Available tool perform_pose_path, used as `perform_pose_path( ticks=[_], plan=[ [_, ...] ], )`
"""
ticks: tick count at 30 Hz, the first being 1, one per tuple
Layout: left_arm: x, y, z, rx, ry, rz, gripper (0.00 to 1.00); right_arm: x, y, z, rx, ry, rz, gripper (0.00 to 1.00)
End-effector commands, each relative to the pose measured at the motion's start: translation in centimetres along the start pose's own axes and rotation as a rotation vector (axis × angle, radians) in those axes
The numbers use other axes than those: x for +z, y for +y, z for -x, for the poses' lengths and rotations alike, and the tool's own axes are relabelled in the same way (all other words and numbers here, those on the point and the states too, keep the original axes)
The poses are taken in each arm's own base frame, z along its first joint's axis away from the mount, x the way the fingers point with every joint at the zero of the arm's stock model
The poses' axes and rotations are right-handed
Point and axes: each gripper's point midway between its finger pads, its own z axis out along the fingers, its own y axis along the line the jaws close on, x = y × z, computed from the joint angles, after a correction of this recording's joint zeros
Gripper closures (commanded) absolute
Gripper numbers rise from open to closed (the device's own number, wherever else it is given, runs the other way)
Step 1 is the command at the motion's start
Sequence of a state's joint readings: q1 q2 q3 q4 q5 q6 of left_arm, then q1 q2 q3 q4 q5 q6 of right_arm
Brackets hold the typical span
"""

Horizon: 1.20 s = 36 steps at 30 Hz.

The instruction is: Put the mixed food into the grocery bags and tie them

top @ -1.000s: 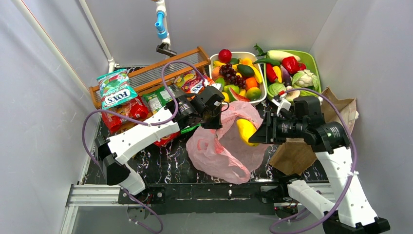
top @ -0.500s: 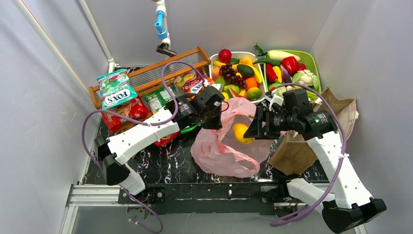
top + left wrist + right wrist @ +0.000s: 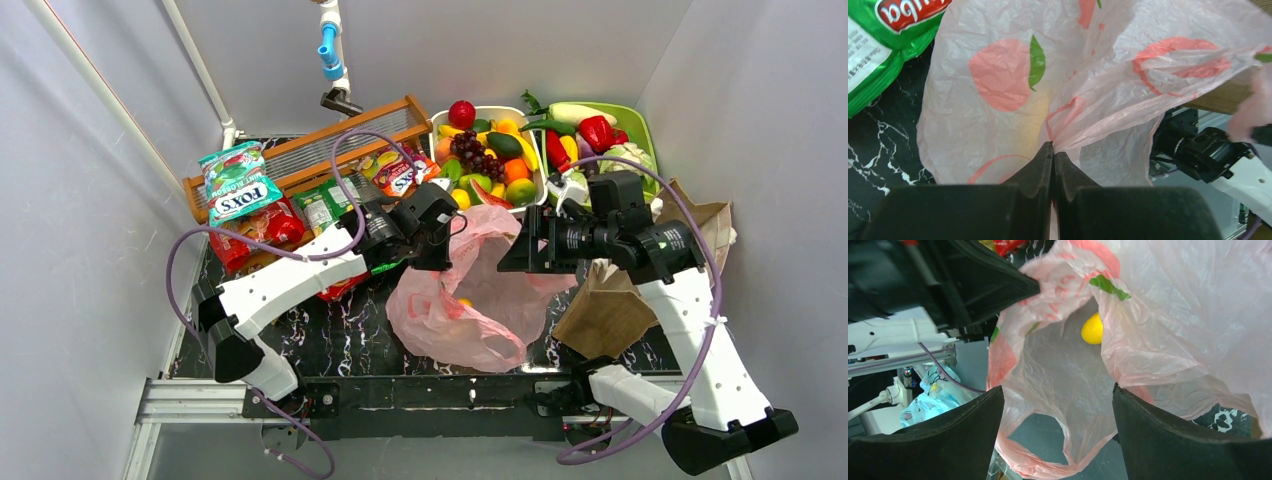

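The pink peach-printed plastic bag (image 3: pixel 470 295) lies at the table's centre with its mouth held up. My left gripper (image 3: pixel 440 245) is shut on the bag's upper rim; the left wrist view shows the film (image 3: pixel 1008 95) pinched between the closed fingertips of that gripper (image 3: pixel 1053 147). My right gripper (image 3: pixel 510 255) is open and empty, just right of the bag's mouth. In the right wrist view this gripper (image 3: pixel 1057 390) faces into the bag (image 3: pixel 1168 320), where a yellow toy fruit (image 3: pixel 1092 328) lies. The brown paper bag (image 3: pixel 610 310) lies under my right arm.
The white basket (image 3: pixel 535 195) holds grapes (image 3: pixel 470 150) and other toy fruit. The green tray (image 3: pixel 648 150) of vegetables stands to its right. Snack packets (image 3: pixel 238 180) lie by a wooden rack (image 3: pixel 310 150) at the left. A green packet (image 3: pixel 883 40) lies beside the bag.
My right gripper held the yellow fruit over the bag's mouth and let it go. The fruit now lies inside the bag. My left gripper kept its hold on the rim.
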<state>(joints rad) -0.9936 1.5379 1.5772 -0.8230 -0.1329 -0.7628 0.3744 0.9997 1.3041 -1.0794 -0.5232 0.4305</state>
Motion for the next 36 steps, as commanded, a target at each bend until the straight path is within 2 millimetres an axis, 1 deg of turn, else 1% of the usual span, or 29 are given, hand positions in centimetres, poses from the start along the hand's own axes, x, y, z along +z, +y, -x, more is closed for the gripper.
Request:
perform_pose_path(
  ticks=[1, 4, 9, 15, 18, 21, 23, 25, 28, 31, 32, 33, 36],
  plan=[
    [-1.5, 2.2, -1.4, -0.014, 0.014, 0.042, 1.0, -1.7, 1.8, 2.3, -0.092, -0.074, 0.009, 0.13],
    [-1.4, 2.9, -2.6, -0.025, 0.034, 0.042, 1.0, -2.3, 2.3, 3.6, -0.114, -0.108, -0.007, 0.13],
    [-1.1, 4.0, -5.3, -0.026, 0.092, 0.016, 1.0, -2.7, 2.5, 6.0, -0.126, -0.187, -0.045, 0.13],
    [-0.6, 5.2, -8.4, -0.01, 0.18, 0.015, 1.0, -2.0, 2.6, 8.9, -0.118, -0.224, -0.07, 0.13],
    [-1.0, 5.3, -9.1, -0.002, 0.195, 0.0, 1.0, -1.6, 2.3, 10.3, -0.115, -0.235, -0.096, 0.13],
    [-1.6, 4.5, -10.0, 0.02, 0.233, -0.045, 1.0, -0.9, 1.7, 11.7, -0.111, -0.241, -0.135, 0.13],
    [-1.7, 4.5, -10.1, 0.028, 0.243, -0.035, 1.0, -0.3, 1.1, 12.6, -0.104, -0.244, -0.164, 0.13],
    [-1.6, 4.6, -10.0, 0.027, 0.241, -0.017, 1.0, 0.8, 0.4, 13.4, -0.093, -0.237, -0.181, 0.13],
    [-1.1, 4.4, -9.9, 0.017, 0.24, -0.002, 1.0, 2.4, -0.5, 14.5, -0.082, -0.223, -0.201, 0.13],
    [-0.5, 4.1, -9.7, 0.008, 0.246, 0.011, 1.0, 3.6, -1.8, 15.7, -0.075, -0.208, -0.253, 0.13],
    [-0.2, 3.7, -9.4, -0.008, 0.248, 0.016, 1.0, 4.5, -2.8, 16.6, -0.072, -0.195, -0.293, 0.14],
    [0.1, 3.2, -9.0, -0.016, 0.248, 0.015, 1.0, 5.5, -3.4, 17.4, -0.071, -0.18, -0.31, 0.14],
    [1.0, 2.4, -8.4, -0.022, 0.258, 0.027, 1.0, 8.2, -5.0, 18.8, -0.1, -0.133, -0.332, 0.14]
  ],
)
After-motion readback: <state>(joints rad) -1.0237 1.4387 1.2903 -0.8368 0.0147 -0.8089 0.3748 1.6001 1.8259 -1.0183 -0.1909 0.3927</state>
